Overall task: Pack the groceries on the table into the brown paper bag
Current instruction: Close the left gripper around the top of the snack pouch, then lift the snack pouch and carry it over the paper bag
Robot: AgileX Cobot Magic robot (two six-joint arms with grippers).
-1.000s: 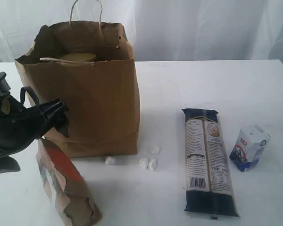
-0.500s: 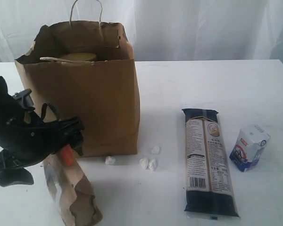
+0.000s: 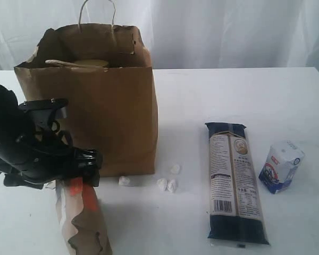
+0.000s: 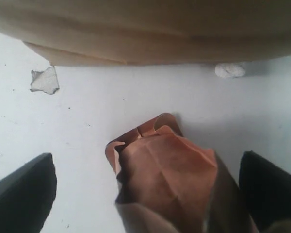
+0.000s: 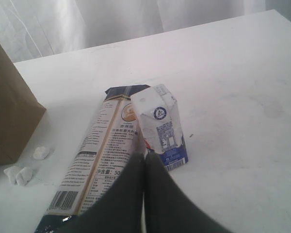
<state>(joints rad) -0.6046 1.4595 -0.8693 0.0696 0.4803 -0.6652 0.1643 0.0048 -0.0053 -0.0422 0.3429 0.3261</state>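
Left wrist view: left end effector (image 4: pixel 145 191), jaws spread, straddles torn brown-red pouch (image 4: pixel 167 174) beside kraft-brown paper bag (image 4: pixel 136 29). Right end effector (image 5: pixel 144 162) is closed.

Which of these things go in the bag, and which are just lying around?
For the job:
brown paper bag
brown-red pouch
long dark-blue packet
small white-blue carton
gold lid, already inside the bag

Just lying about:
small white crumbs
torn paper scrap

Large white matte tabletop (image 3: pixel 228 90), bearing: tall kraft-brown paper bag (image 3: pixel 106 117) beyond left jaws; torn brown-red pouch (image 3: pixel 80 223) between them; long dark-blue packet (image 3: pixel 236 186) and small white-blue carton (image 3: pixel 280 166) before closed right jaws; small white crumbs (image 3: pixel 172 185).
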